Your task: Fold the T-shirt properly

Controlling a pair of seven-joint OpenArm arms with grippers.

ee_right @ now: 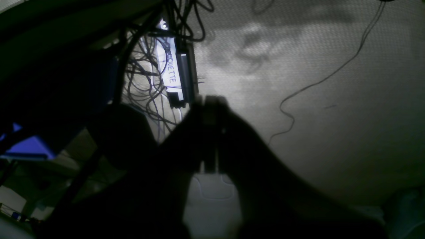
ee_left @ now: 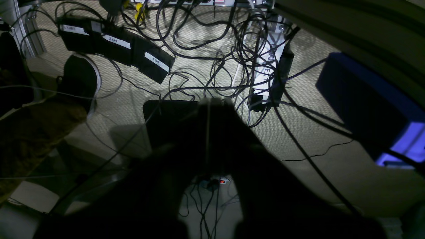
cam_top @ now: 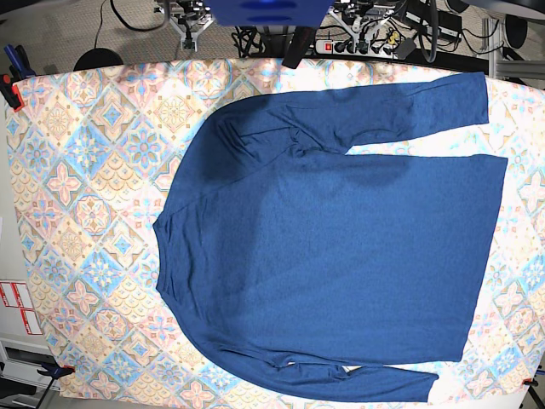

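T-shirt (cam_top: 332,247) lies flat, unfolded on the tablecloth-covered surface (cam_top: 94,213), filling frame centre, ready for a first fold. Left gripper (ee_left: 208,109) and right gripper (ee_right: 210,106) hang over the cabled floor (ee_left: 332,166), jaws fully closed, holding nothing: likely parked.

A pastel patterned tablecloth (cam_top: 94,213) covers the bench. Below, the wrist views show a dim carpeted floor (ee_left: 332,172) strewn with tangled black cables (ee_left: 206,43). A white power strip (ee_left: 265,66) lies at 1 o'clock, labelled black boxes (ee_left: 116,46) at 11, possibly power supplies.
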